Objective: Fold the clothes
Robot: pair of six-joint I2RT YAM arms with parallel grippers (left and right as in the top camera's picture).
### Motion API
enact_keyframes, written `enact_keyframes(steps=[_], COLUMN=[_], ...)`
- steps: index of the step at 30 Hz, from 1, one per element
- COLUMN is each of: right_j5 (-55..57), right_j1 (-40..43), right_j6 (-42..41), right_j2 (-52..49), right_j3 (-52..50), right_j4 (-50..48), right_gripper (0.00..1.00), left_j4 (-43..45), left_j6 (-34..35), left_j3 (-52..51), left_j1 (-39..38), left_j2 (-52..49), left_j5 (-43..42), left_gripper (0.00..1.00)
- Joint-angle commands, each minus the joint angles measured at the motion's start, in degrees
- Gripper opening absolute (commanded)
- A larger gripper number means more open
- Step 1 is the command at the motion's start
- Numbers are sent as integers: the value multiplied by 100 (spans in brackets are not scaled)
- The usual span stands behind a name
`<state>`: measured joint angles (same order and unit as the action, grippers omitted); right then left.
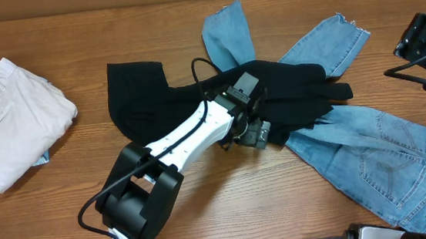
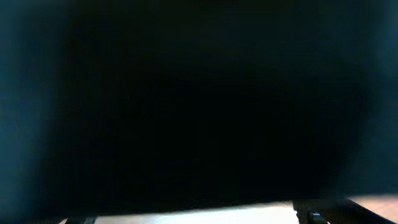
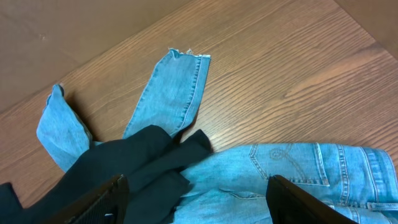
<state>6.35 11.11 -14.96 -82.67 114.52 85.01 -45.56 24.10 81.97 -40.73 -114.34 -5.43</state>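
Black garment (image 1: pixel 149 94) lies at middle of desk (image 1: pixel 58 210), right part over jeans (image 1: pixel 370 152). Thin, limp, light: will likely sag and bunch. Best hold looks like the free left hem corners. Left tool (image 1: pixel 254 134) low over it, jaws apart. Right tool (image 3: pixel 196 183) apart, empty.

White left arm (image 1: pixel 189 131) — bulky black joints (image 1: pixel 139 199)

Clothes (image 1: pixel 140 95) partly over jeans (image 1: pixel 391 162) at centre, cloth bundle (image 1: pixel 12 121) well apart at left
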Motion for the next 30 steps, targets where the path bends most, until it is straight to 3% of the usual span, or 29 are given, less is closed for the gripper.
enact_keyframes(steps=[1,5,8,11,13,15,16,17,19,24,30], right_j5=[-2,-2,-2,0,0,0,0,0,0,0,0], right_j1=[17,17,17,22,22,22,22,22,22,22,22], right_j6=[-24,-24,-24,-24,-24,-24,-24,-24,-24,-24,-22], right_j2=[-28,-63,-72,-72,-72,-72,-72,-72,-72,-72,-72], right_j3=[-13,-13,-13,-13,-13,-13,-13,-13,-13,-13,-13], right_j4=[-26,-28,-24,-28,-28,-28,-28,-28,-26,-31,-28], right_gripper=[74,75,74,74,74,74,74,74,74,74,74], left_j4=[98,267,295,297,293,286,282,273,295,529,748], left_j6=[188,166,168,168,168,168,166,144,-39,-605,-297], left_j3=[-17,-17,-17,-17,-17,-17,-17,-17,-15,57,70], left_j1=[59,59,59,57,57,59,59,59,39,-352,-743], left_j2=[-28,-31,-31,-31,-31,-31,-31,-31,-28,61,232], left_j5=[1115,1445,1427,1373,1373,1364,1316,1158,901,1088,872], left_gripper=[95,68,30,11,4,4,10,46,60,69,74])
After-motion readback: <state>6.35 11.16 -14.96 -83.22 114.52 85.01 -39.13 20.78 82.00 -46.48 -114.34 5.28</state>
